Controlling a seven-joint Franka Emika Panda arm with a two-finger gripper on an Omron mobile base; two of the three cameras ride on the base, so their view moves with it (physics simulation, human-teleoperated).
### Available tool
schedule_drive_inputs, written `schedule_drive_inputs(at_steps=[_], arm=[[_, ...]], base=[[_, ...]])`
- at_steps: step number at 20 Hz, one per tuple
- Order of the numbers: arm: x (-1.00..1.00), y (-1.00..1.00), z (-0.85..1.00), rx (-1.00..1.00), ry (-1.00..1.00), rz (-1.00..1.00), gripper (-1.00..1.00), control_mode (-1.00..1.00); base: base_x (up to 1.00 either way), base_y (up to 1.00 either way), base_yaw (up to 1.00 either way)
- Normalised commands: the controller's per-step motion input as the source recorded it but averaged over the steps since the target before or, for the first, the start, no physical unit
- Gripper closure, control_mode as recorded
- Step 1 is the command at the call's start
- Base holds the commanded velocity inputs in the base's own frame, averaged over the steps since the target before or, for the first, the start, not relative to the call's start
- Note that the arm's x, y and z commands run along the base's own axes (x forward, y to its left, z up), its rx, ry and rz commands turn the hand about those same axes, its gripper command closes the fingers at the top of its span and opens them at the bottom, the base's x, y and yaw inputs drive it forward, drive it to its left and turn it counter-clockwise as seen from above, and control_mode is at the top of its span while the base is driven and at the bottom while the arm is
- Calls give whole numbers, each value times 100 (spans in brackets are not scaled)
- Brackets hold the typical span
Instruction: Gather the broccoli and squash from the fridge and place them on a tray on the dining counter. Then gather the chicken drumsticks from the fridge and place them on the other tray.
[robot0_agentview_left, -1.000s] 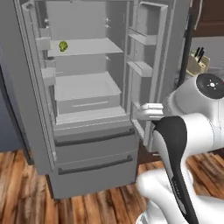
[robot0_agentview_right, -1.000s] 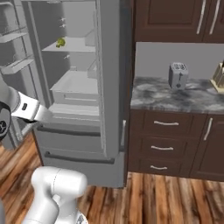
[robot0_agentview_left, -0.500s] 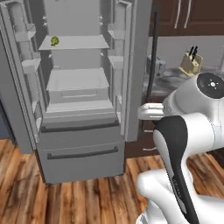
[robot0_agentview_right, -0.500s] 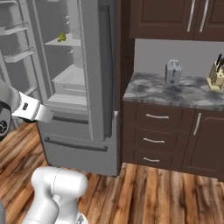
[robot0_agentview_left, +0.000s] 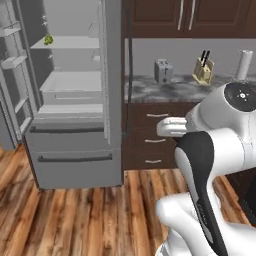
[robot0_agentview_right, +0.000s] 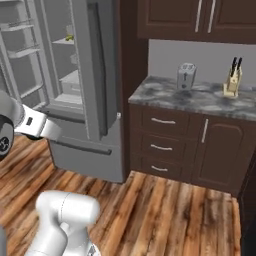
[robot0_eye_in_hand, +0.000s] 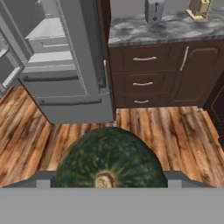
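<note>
Sideways swing of the whole picture since the earlier frames comes from the base turning; the fridge (robot0_agentview_left: 75, 100) now sits at the left edge of the left base view with its doors open, and the broccoli (robot0_agentview_left: 48, 39) lies at the left end of its upper shelf. A toaster (robot0_agentview_left: 161, 71) and knife block (robot0_agentview_left: 202, 71) stand on the marbled counter (robot0_agentview_left: 175, 91) to the right

From the right base view, the fridge (robot0_agentview_right: 75, 85) stands left, broccoli (robot0_agentview_right: 69, 36) far inside

Hand view: the end effector (robot0_eye_in_hand: 105, 181) is spread wide around a dark green squash (robot0_eye_in_hand: 107, 159), its finger tips (robot0_eye_in_hand: 43, 180) pinching either side, above the wood floor (robot0_eye_in_hand: 166, 131)
</note>
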Motion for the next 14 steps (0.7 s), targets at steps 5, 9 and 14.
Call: schedule_drive_inputs(at_steps=[5, 9, 14], arm=[[0, 0, 0, 0, 0, 0, 100, 100], [0, 0, 0, 0, 0, 0, 100, 100], [0, 0, 0, 0, 0, 0, 100, 100]], base=[[-100, -39, 13], [-100, -4, 3], [-100, 0, -2]])
